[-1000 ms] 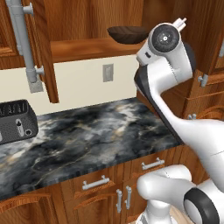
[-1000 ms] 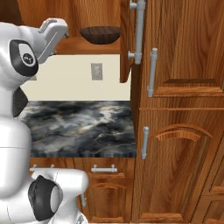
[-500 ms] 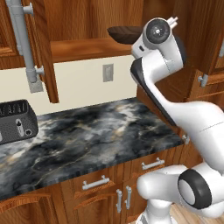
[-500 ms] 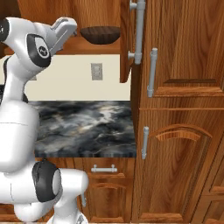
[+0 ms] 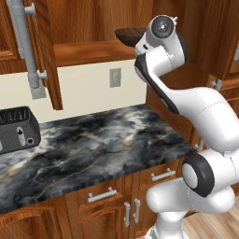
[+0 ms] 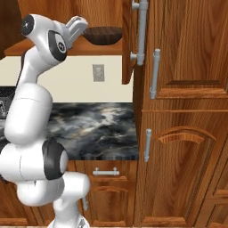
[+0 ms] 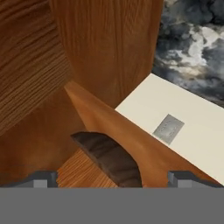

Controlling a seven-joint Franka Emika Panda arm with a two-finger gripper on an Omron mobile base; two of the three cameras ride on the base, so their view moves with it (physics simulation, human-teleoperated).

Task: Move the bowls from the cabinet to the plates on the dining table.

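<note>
A dark brown wood-like bowl (image 5: 128, 35) (image 6: 103, 34) (image 7: 111, 159) sits near the front edge of the open cabinet's shelf (image 5: 88, 49). My gripper (image 7: 113, 179) is raised to shelf height and points at the bowl. Its fingertips (image 7: 41, 178) stand wide apart just short of the bowl, open and not touching it. In the right base view the hand (image 6: 76, 26) is just left of the bowl. The plates and the dining table are out of view.
The cabinet doors (image 5: 46, 51) (image 6: 133, 40) hang open on both sides of the shelf, with long grey handles (image 6: 141, 26). Below lie a marble worktop (image 5: 93, 149), a dark toaster (image 5: 16, 130) and a wall socket (image 5: 115, 77). A tall wooden unit (image 6: 187, 111) stands on the right.
The hand has risen and swung in towards the bowl on the shelf. The jaws have stayed wide open and the bowl has not moved.
</note>
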